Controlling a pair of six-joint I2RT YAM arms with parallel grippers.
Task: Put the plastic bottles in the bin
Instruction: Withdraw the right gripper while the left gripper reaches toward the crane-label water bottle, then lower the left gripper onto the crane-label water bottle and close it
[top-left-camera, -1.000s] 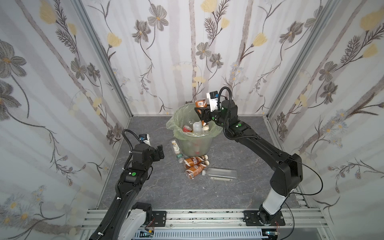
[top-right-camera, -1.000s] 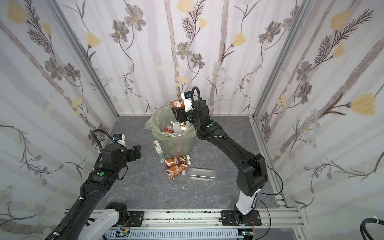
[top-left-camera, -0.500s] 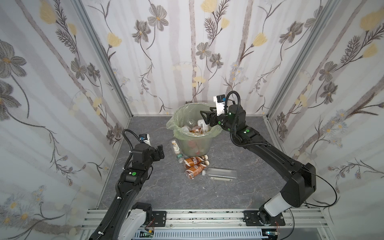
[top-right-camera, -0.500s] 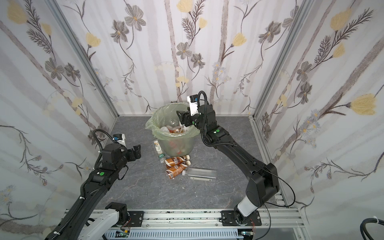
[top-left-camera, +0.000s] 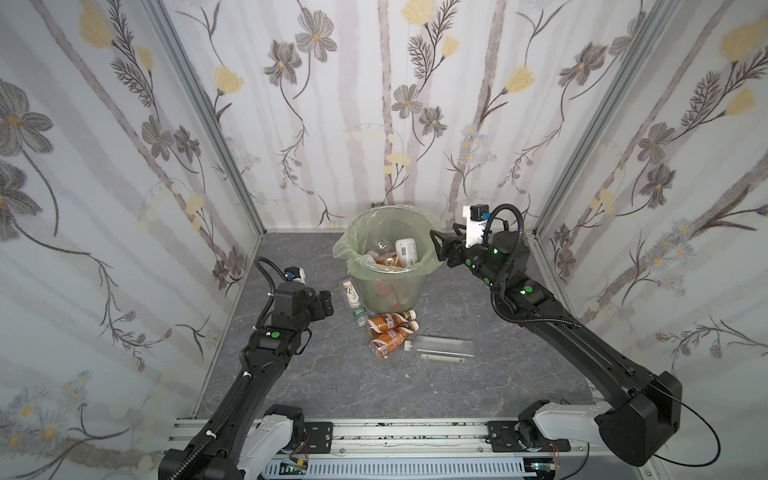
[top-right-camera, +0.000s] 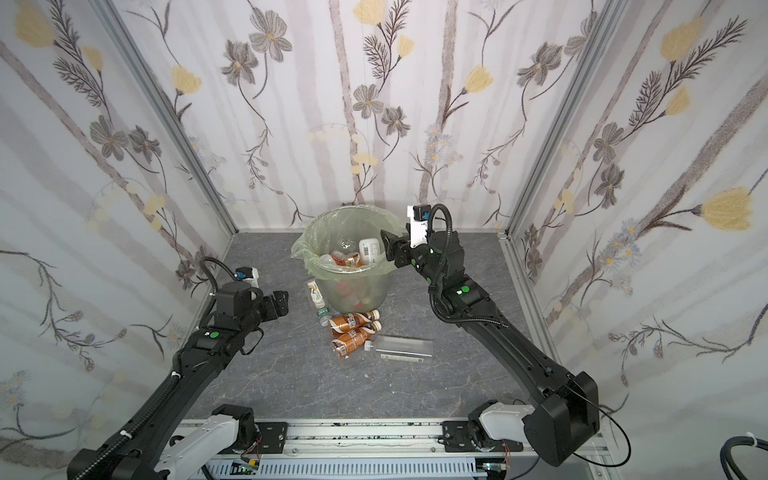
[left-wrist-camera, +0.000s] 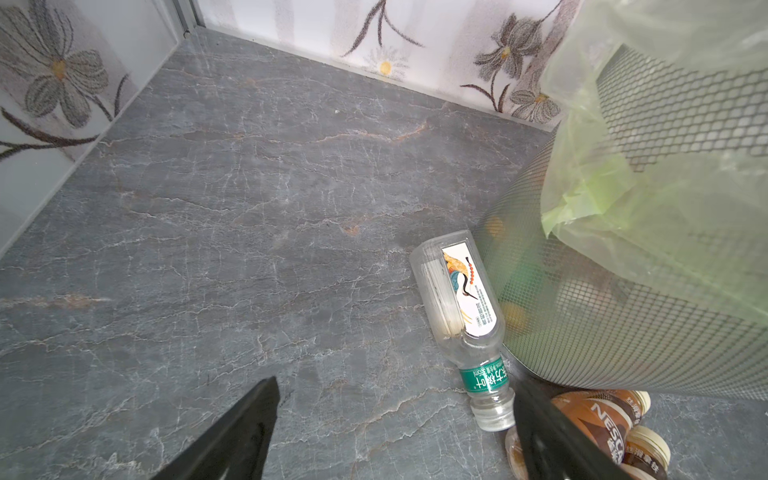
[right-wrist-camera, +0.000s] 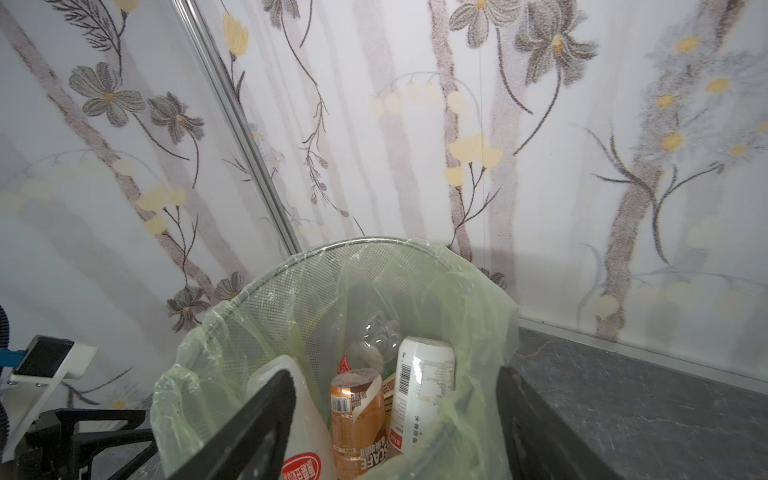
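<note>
The bin (top-left-camera: 390, 291) (top-right-camera: 353, 291), a pale green mesh bucket with a thin green bag folded over its rim, stands on the grey marbled tabletop (top-left-camera: 332, 382) close to the middle of the back edge. Inside it lie several plastic bottles. On top are a white-labelled bottle (top-left-camera: 406, 250) (right-wrist-camera: 422, 386), a brown one (top-left-camera: 386, 261) (right-wrist-camera: 357, 415) and a red-labelled one (right-wrist-camera: 303, 461).

Four more bottles lie on the tabletop against the bin's front. A clear bottle with a bird label and a green band (top-left-camera: 352, 297) (left-wrist-camera: 461, 307) rests along the bin's left side. Two brown-and-white bottles (top-left-camera: 388, 321) (top-left-camera: 390, 338) lie side by side just in front of the bin. A clear square bottle (top-left-camera: 442, 349) (top-right-camera: 401, 349) lies nearer the front edge, its cap by the lower brown one.

The right gripper (top-left-camera: 438, 247) (right-wrist-camera: 395, 374) hangs at the bin's right rim, pointing in over the opening. Its jaws are spread wide with nothing between them.

The left gripper (top-left-camera: 326, 301) (left-wrist-camera: 395, 382) hovers above the tabletop to the left of the bin, near the bird-label bottle. It too is wide open and empty.
</note>
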